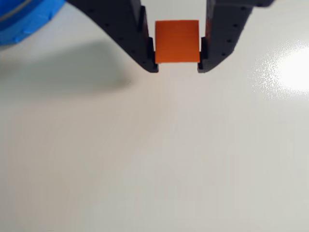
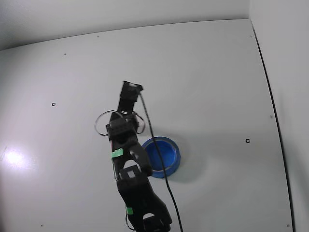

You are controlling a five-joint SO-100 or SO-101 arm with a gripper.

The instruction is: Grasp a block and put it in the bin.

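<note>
Block (image 1: 177, 41), orange-red in the wrist view, sits pinched between the 2 black fingers of the gripper (image 1: 177, 67), both side faces touching the pads. Pale glossy tabletop (image 1: 159, 159) lies below with the gripper's shadow at left. Bin (image 1: 24, 19) shows at the wrist view's upper-left corner. Fixed view: bin (image 2: 166, 157) just right of the arm (image 2: 128, 145); block hidden.

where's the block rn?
Wrist view: block sits top centre, clamped between the hand's fingers, with the bin at the top-left corner.
</note>
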